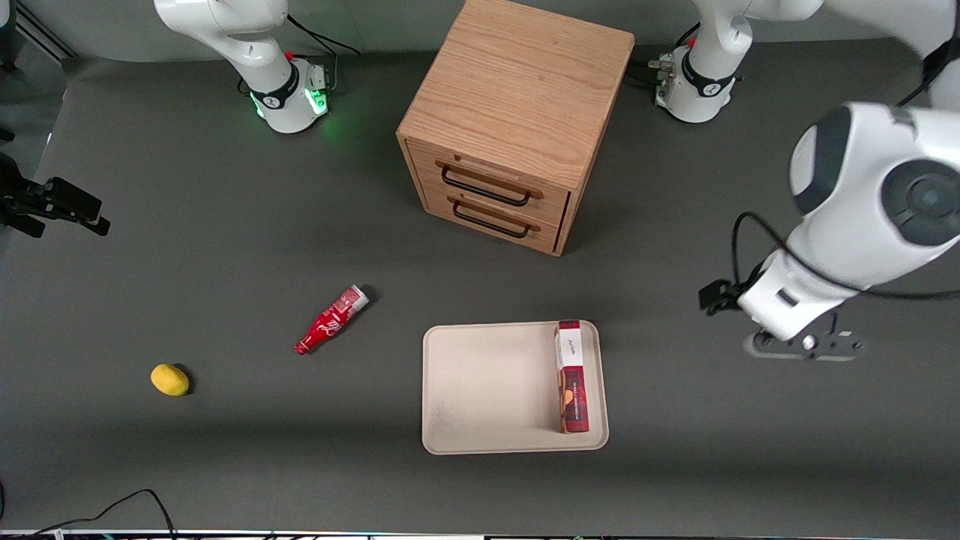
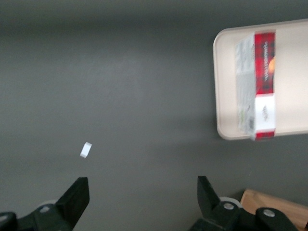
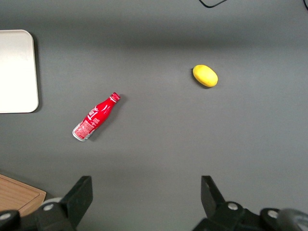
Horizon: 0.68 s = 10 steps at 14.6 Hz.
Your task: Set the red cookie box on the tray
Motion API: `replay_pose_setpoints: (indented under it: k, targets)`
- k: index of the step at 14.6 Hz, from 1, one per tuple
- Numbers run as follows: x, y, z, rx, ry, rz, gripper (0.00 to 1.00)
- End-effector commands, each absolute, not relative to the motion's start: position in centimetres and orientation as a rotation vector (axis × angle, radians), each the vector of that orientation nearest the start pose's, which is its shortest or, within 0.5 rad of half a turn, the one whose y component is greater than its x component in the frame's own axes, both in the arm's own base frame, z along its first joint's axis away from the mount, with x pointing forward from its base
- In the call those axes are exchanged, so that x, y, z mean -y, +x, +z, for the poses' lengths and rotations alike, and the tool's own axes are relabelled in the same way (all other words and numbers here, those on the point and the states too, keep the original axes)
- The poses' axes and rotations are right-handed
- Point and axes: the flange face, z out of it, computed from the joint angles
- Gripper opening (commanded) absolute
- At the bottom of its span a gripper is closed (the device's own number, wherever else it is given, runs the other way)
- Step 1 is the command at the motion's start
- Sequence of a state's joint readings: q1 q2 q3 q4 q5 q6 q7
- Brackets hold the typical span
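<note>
The dark grey table (image 1: 225, 247) carries a wooden two-drawer cabinet (image 1: 517, 112) farther from the front camera than everything else on it, its drawer fronts turned toward that camera. The working left arm (image 1: 870, 210) reaches in at its own end of the table, its forearm angled down over the bare mat, well apart from the tray. Its gripper (image 2: 143, 195) hangs above the table surface with the two black fingers (image 2: 77, 195) spread wide and nothing between them. The cream-beige tray (image 1: 480, 390) lies flat, nearer to the front camera than the cabinet. The red cookie box (image 1: 571, 375) rests on the tray along the edge toward the working arm. A red bottle (image 1: 331, 319) lies on its side toward the parked arm's end, and a lemon (image 1: 169, 379) sits farther that way.
</note>
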State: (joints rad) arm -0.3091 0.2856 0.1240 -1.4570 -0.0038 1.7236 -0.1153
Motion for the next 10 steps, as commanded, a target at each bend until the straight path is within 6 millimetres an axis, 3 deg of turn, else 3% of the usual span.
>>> replay_pose_setpoints:
  k: [1,2,7,10]
  targets:
    - [7.2,59.5,53.5,-0.211,-3.100,0.041,1.00]
    - [4.4,59.0,54.4,-0.229,-3.104,0.047,1.00]
    - [-0.6,56.2,58.4,-0.262,-3.079,0.099,1.00]
    - [-3.0,56.5,59.4,-0.320,-3.073,0.093,1.00]
